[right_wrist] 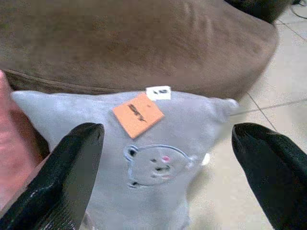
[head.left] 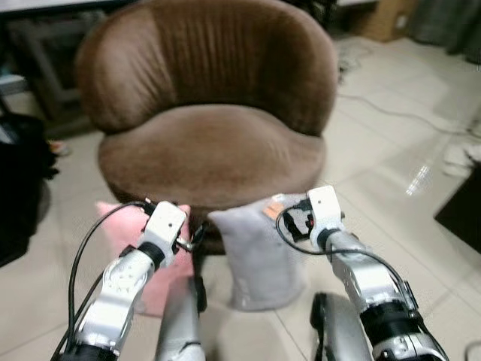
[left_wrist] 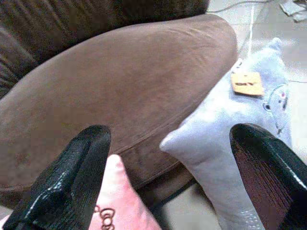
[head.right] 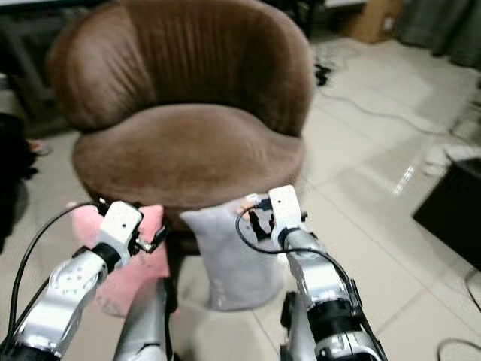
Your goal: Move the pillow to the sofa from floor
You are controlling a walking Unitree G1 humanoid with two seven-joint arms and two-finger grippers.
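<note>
Brown sofa chair (head.left: 210, 143) fills the upper frame in the head views, seat bare. Two pillows stand on the tiled floor (head.left: 391, 158), leaning against the seat's front edge: a grey pillow (head.left: 259, 259) at about 5 o'clock from seat centre, a pink pillow (head.left: 146, 259) at about 7 o'clock. The grey one carries an orange tag (right_wrist: 138, 114) and a small stitched bear face (right_wrist: 156, 165).

Right hand (right_wrist: 165, 175) hovers just before the grey pillow's upper half, near but not touching; its fingers (right_wrist: 67, 177) stand wide apart, one to each side of the pillow's face. Left hand (left_wrist: 168, 184) is raised at the gap between the two pillows, fingers (left_wrist: 72, 179) likewise spread wide, holding nothing. It points at the seat's front edge with the pink corner and the grey corner both just beside it.

Progress: nothing delivered. Both pillows are on the floor, neither is gripped or lifted. Judged stage: approach, with the grey pillow the likelier target given the right hand's alignment. Left to do: close in, clamp, lift clear of the floor, carry up toward 12 o'clock onto the seat, release.

Dark object (head.left: 19, 188) at 9 o'clock; a cable (head.left: 398, 114) runs across the tiles at 2 o'clock.
</note>
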